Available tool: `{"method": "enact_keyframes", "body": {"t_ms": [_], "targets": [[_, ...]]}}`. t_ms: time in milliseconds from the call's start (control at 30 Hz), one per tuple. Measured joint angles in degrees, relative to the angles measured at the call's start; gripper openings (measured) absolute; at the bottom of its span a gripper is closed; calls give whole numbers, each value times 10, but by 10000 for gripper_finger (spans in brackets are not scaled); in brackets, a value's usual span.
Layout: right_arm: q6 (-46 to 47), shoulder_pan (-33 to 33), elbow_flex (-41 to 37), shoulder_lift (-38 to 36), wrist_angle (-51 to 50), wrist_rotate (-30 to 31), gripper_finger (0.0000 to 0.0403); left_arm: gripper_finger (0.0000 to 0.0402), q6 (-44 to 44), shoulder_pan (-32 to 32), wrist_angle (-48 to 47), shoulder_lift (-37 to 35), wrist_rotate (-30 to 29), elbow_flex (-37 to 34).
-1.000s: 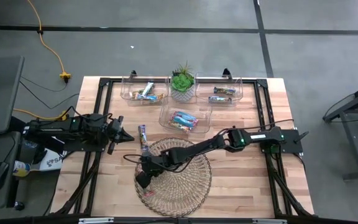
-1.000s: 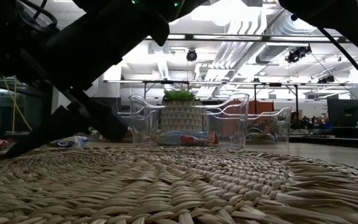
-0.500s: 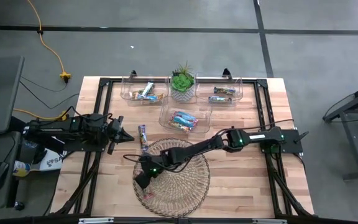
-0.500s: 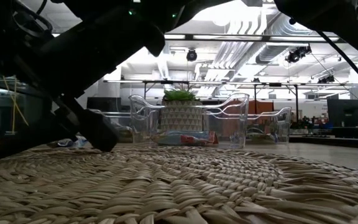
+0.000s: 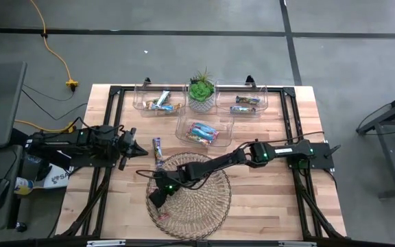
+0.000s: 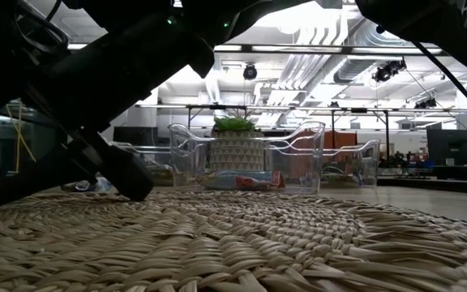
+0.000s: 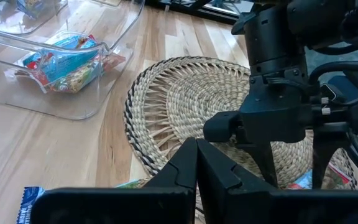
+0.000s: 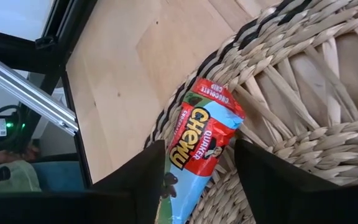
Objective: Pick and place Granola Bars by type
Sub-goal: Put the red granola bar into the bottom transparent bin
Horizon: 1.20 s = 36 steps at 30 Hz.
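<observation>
Granola bar (image 8: pixel 205 134) in a red-and-blue foil wrapper, light, slick and crushable, lying on the wicker tray (image 8: pixel 303 106) rim between the spread fingers of the right gripper (image 8: pixel 197 163); best pinched across its flat middle.

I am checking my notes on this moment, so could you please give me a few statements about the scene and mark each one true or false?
1. The right tool is over the rim of the wicker tray, its fingers open on either side of a red and blue Chewy bar. True.
2. The potted plant stands inside the wicker tray. False: it stands at the table's far side, between two clear bins.
3. The left tool rests left of the tray. True.
4. All the clear bins are empty. False: each holds wrapped bars.
5. A bar lies on the wood just outside the tray. True.
</observation>
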Motion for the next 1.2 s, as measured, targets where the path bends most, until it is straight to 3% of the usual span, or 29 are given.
{"method": "enact_keyframes", "body": {"t_ms": [1200], "targets": [[15, -1, -2, -2, 18, -19, 71, 1, 0, 0, 0, 0, 0, 0]]}}
